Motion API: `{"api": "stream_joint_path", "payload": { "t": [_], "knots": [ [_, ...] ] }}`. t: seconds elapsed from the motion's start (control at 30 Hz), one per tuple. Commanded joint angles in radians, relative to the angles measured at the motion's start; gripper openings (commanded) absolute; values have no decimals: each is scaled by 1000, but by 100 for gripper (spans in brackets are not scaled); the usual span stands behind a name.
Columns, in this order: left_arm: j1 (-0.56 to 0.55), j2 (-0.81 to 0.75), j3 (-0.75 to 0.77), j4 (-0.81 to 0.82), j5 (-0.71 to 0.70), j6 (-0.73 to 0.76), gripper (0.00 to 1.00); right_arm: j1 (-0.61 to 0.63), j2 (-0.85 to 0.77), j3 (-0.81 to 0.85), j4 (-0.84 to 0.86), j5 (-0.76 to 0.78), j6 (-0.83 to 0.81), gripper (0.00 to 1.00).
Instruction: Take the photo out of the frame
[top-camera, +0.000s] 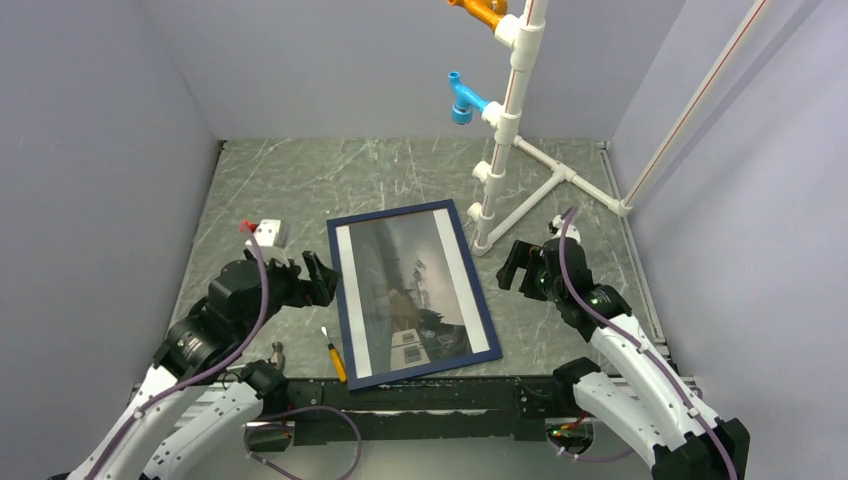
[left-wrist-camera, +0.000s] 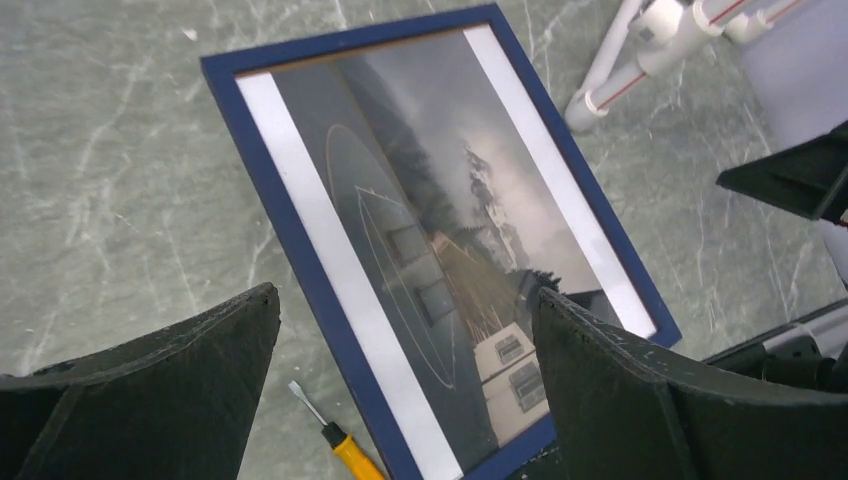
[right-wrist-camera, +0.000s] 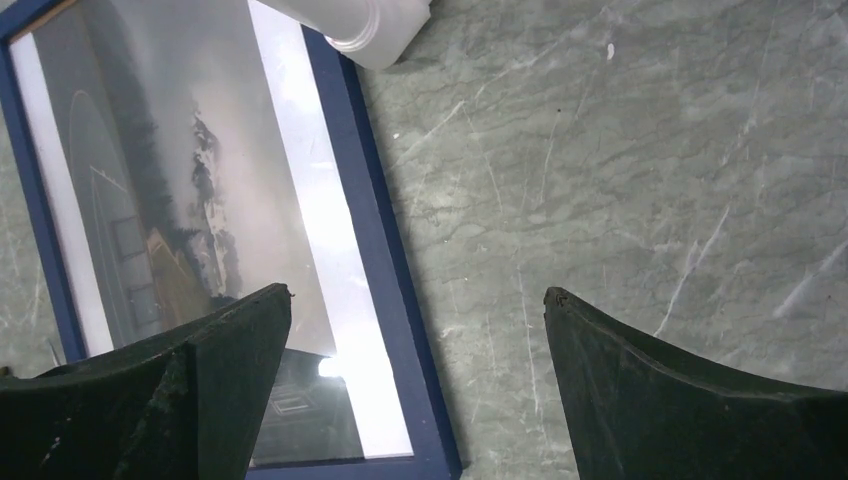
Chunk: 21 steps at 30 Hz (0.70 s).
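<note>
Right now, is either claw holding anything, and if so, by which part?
Nothing is held. The left claw and right claw are both open; the frame, photo inside, lies flat on the table.

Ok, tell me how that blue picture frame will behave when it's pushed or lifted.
The frame lies flat on the smooth table, so a push probably slides it, turning it if off-centre. Its front shows reflections, suggesting glazing: likely slippery, perhaps fragile. Thin and wide, it looks stiff and light, but hard to get under.
</note>
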Motion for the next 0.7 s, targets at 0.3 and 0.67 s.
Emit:
{"api": "stream_joint_path", "payload": {
  "t": [0.3,0.67],
  "knots": [
    [-3,195,-67,86,249,-84,99,2,217,3,135,-153,-24,100],
    [-2,302,-89,53,227,-125,99,-55,388,-59,229,-181,37,100]
  ]
}}
